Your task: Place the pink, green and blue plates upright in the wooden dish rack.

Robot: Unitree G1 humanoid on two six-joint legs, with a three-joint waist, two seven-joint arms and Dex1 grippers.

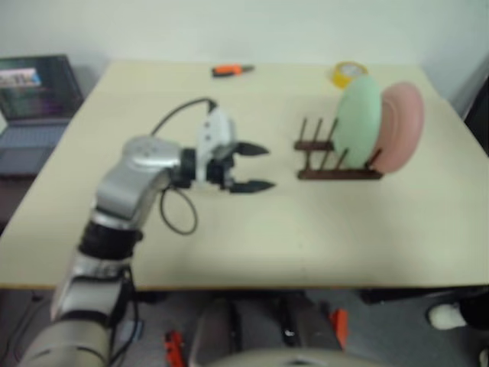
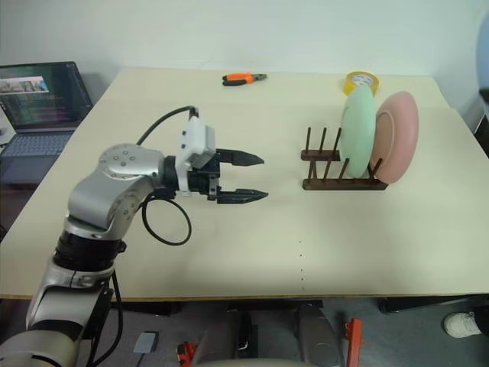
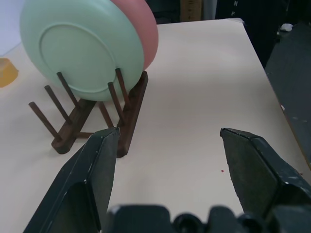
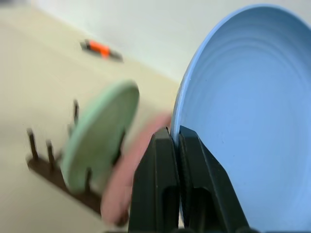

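Currently the left gripper (image 2: 256, 178) hovers above the bench (image 2: 229, 252) with its jaws spread wide and nothing between them, pointing toward the wooden rack (image 2: 336, 172), near it but apart. On the rack the green plate (image 2: 357, 130) stands upright between pegs, the pink plate (image 2: 397, 138) just behind it at the rack's right end, leaning a little; the pegs on the green plate's left stand free. Right gripper (image 4: 178, 141): jaws clenched on the rim of the blue plate (image 4: 252, 126), held on edge, up off the bench and to the right of the rack.
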